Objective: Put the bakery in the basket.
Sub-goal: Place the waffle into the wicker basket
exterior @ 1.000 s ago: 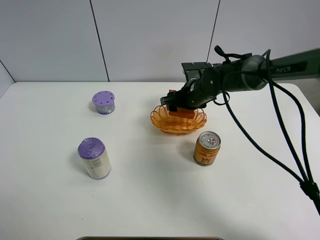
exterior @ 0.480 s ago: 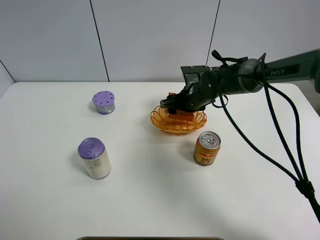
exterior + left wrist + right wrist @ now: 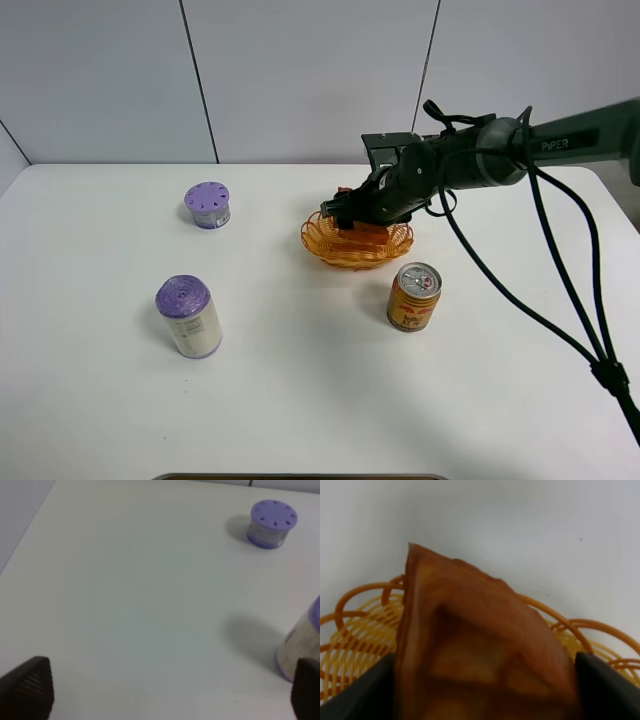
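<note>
The basket (image 3: 329, 246), an orange-yellow wicker oval, sits right of the table's middle. My right gripper (image 3: 357, 212) hangs low over it, shut on the bakery (image 3: 366, 232), an orange-brown waffle wedge just inside the basket's rim. In the right wrist view the bakery (image 3: 475, 645) fills the gap between the dark fingers (image 3: 362, 692), with the basket's strands (image 3: 355, 645) right under it. I cannot tell whether the wedge touches the basket floor. My left gripper (image 3: 170, 692) is open and empty over bare table; only its fingertips (image 3: 30, 686) show.
A gold-red drink can (image 3: 413, 297) stands just in front of the basket. A short purple-lidded jar (image 3: 207, 205) stands at the back left and a taller purple-topped container (image 3: 188, 316) at the front left; both show in the left wrist view (image 3: 272, 523) (image 3: 302, 647).
My right gripper moved slightly down with the bakery, lower into the basket, then held still. Nothing else moved.
</note>
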You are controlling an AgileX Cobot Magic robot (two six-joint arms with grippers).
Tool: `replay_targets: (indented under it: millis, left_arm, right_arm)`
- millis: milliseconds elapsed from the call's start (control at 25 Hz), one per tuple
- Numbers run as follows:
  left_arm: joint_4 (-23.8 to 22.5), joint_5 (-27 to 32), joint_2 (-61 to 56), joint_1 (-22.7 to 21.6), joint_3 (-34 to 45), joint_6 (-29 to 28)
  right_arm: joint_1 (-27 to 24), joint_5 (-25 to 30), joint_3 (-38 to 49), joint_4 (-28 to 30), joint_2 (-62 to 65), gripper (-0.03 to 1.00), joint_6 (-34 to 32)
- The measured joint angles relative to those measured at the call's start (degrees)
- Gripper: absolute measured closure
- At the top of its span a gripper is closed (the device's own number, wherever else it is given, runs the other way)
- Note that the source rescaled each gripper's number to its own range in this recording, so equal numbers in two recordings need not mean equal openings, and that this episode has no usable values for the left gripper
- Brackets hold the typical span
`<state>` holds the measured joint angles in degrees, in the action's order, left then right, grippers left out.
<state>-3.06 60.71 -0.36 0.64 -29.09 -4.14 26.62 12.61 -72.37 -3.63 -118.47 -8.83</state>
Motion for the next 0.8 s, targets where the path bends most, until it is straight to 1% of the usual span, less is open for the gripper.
replay_targets:
  millis: [40, 160, 400, 480, 520, 600, 800]
  left_arm:
    - [0.0, 0.0, 0.0, 0.0, 0.0, 0.0]
    - [0.0, 0.0, 0.0, 0.0, 0.0, 0.0]
    - [0.0, 0.0, 0.0, 0.0, 0.0, 0.0]
    - [0.0, 0.0, 0.0, 0.0, 0.0, 0.0]
    - [0.0, 0.0, 0.0, 0.0, 0.0, 0.0]
    - [0.0, 0.0, 0.0, 0.0, 0.0, 0.0]
    - [0.0, 0.0, 0.0, 0.0, 0.0, 0.0]
  right_arm:
    - [0.0, 0.24, 0.0, 0.0, 0.0, 0.92, 0.0]
    - [0.0, 0.42, 0.0, 0.0, 0.0, 0.75, 0.0]
    - [0.0, 0.42, 0.0, 0.0, 0.0, 0.26, 0.0]
    - [0.0, 0.57, 0.0, 0.0, 0.0, 0.15, 0.0]
    - [0.0, 0.62, 0.0, 0.0, 0.0, 0.11, 0.05]
    - [0.0, 0.93, 0.0, 0.0, 0.0, 0.07, 0.05]
    - [0.0, 1.35, 0.0, 0.0, 0.0, 0.05, 0.05]
